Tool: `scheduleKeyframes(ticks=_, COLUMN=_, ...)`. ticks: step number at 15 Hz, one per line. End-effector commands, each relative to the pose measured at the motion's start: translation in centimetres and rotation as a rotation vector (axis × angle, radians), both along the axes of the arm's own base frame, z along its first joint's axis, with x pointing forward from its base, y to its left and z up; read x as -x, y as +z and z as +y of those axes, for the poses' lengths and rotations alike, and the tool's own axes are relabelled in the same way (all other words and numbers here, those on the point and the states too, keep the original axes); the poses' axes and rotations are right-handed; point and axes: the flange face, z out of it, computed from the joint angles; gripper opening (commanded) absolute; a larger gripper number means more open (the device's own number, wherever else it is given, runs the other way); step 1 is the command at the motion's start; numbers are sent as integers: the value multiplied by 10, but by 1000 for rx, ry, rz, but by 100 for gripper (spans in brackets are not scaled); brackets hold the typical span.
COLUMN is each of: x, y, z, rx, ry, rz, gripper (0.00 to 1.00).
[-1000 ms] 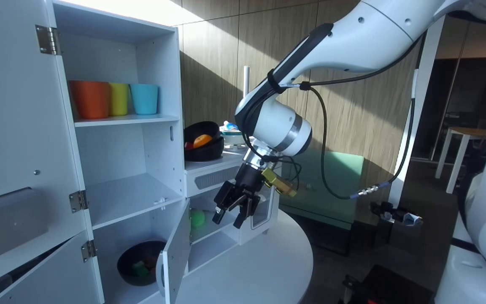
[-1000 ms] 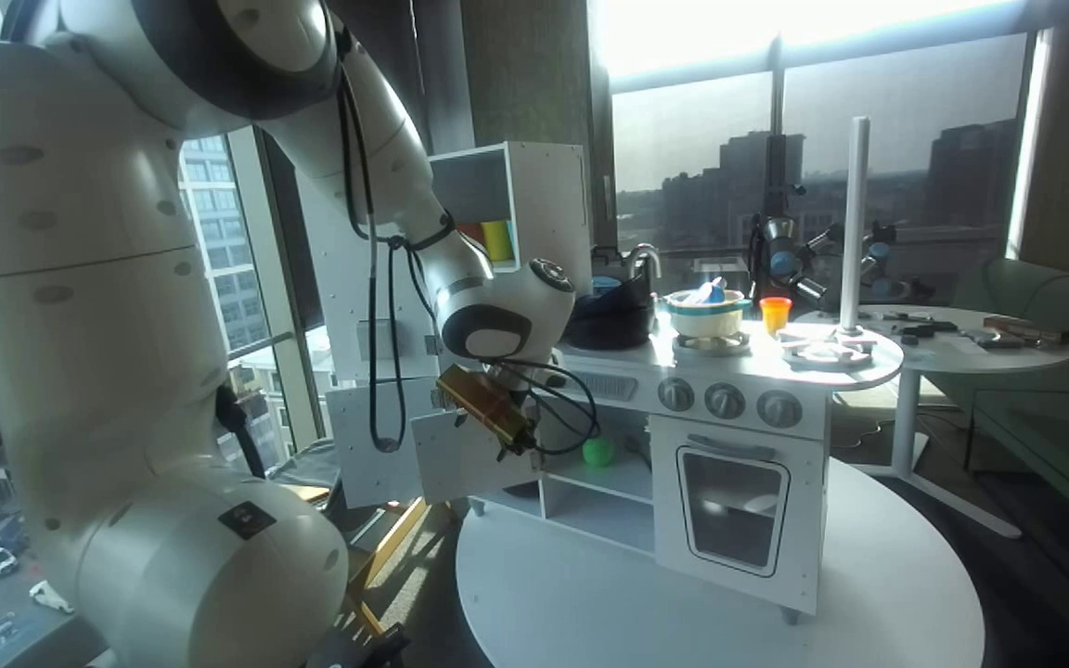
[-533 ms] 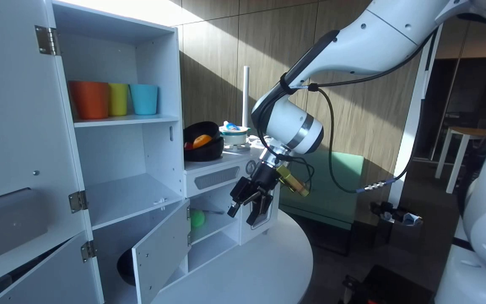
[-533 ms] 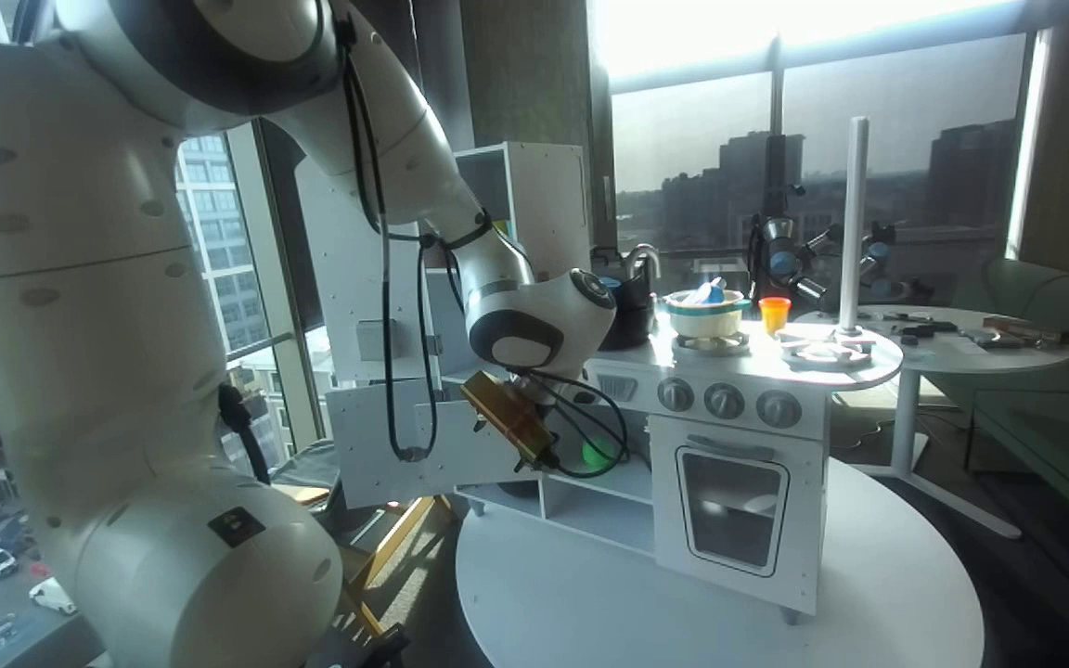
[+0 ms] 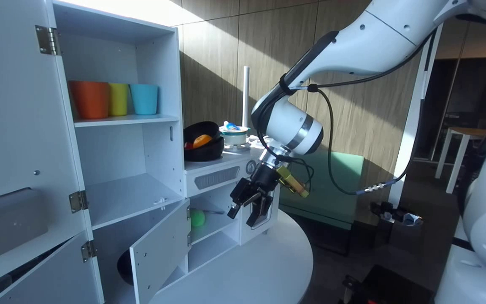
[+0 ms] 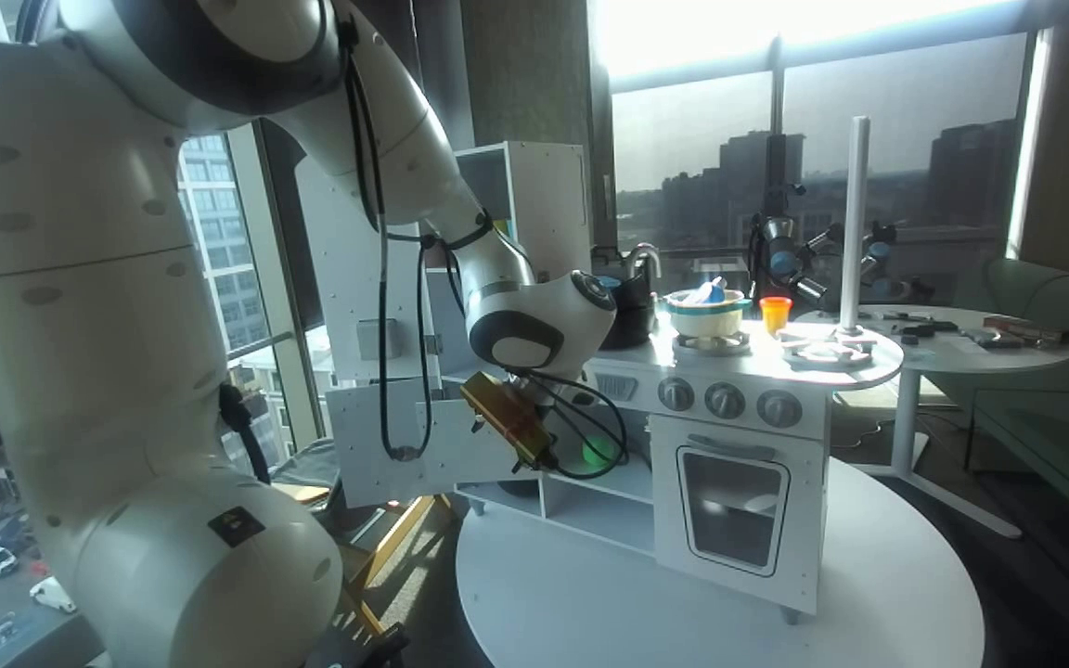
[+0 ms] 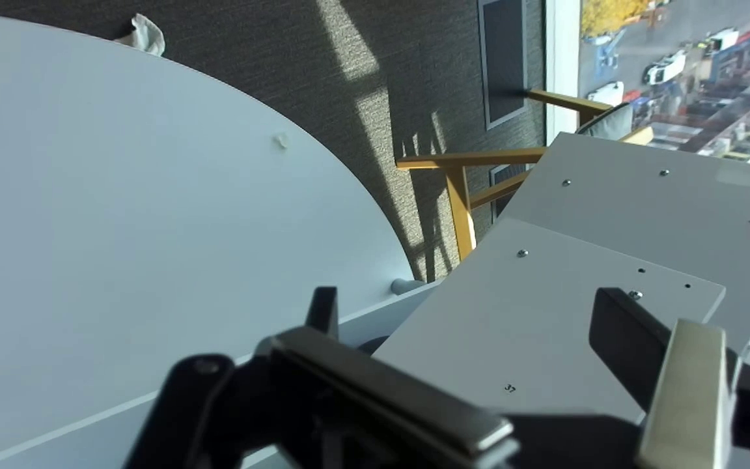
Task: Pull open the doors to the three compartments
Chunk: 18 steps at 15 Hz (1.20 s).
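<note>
The gripper (image 5: 242, 216), jaws apart, hangs near the white door (image 5: 161, 253) — swung wide, screw-studded, its printed 37 legible only in the wrist view. Behind it a compartment (image 5: 112, 236) holds a mostly hidden black bowl (image 5: 125, 268); the next compartment (image 5: 215, 223), a green ball (image 5: 198, 218). Farther, a second black bowl (image 5: 203, 153) holds an orange fruit (image 5: 202, 140).

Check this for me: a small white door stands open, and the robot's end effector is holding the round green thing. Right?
Not quite: the end effector holds nothing. An exterior view shows the round green thing inside a white compartment, apart from the open fingers. A small white door does stand open.
</note>
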Motion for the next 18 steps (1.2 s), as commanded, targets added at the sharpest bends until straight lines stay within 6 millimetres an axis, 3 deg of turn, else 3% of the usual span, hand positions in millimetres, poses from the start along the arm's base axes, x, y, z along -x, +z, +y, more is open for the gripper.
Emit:
scheduleKeyframes(ticks=1, x=0, y=26, z=8, rx=143, ry=48, rz=-89, gripper=100)
scheduleKeyframes(ticks=5, x=10, y=65, z=15, rx=353, ry=131, rz=-169, gripper=100)
scheduleKeyframes(ticks=7, x=23, y=73, z=18, rx=455, ry=196, rz=-201, gripper=100)
scheduleKeyframes(ticks=10, x=48, y=69, z=16, rx=604, ry=303, rz=-233, gripper=100)
scheduleKeyframes(ticks=14, x=78, y=45, z=8, rx=796, ry=457, rz=-261, gripper=100)
scheduleKeyframes(ticks=15, x=58, y=49, z=10, rx=845, ry=496, rz=-263, gripper=100)
scheduleKeyframes(ticks=18, x=60, y=44, z=3, rx=993, ry=609, rz=-290, gripper=100)
